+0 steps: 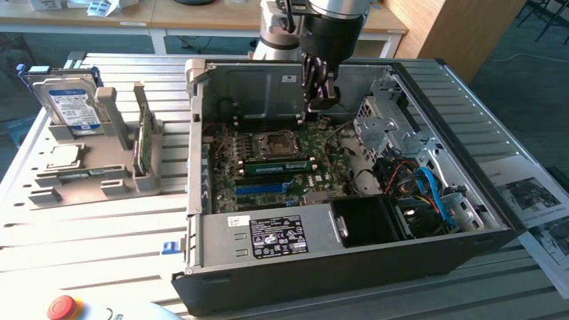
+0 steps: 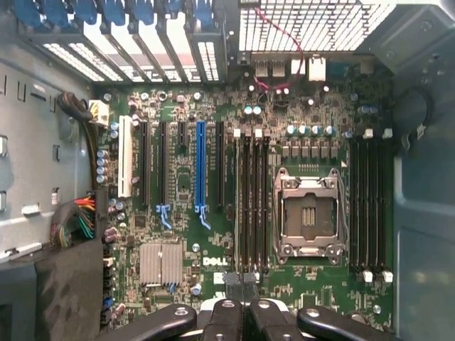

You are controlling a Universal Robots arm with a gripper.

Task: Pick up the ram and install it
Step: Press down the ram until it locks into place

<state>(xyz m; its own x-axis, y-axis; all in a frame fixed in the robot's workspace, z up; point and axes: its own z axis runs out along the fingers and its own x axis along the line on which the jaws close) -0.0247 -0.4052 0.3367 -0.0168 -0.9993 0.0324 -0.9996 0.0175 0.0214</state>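
The ram (image 1: 277, 165), a long green stick, lies along the memory slots just in front of the CPU socket (image 1: 271, 142) inside the open computer case; it looks seated in a slot. My gripper (image 1: 322, 100) hangs above the back of the motherboard, clear of the ram, with its fingers shut and nothing between them. In the wrist view the shut fingertips (image 2: 242, 282) point down at the end of the dark memory slots (image 2: 252, 202) beside the CPU socket (image 2: 308, 217).
The case walls (image 1: 498, 193) surround the motherboard; drive cage and cables (image 1: 427, 187) fill the exterior view's right side. A grey fixture (image 1: 98, 177) at the exterior view's left holds a blue-labelled hard drive (image 1: 73, 107) and a thin upright board (image 1: 140, 143). A red button (image 1: 64, 307) sits near the front.
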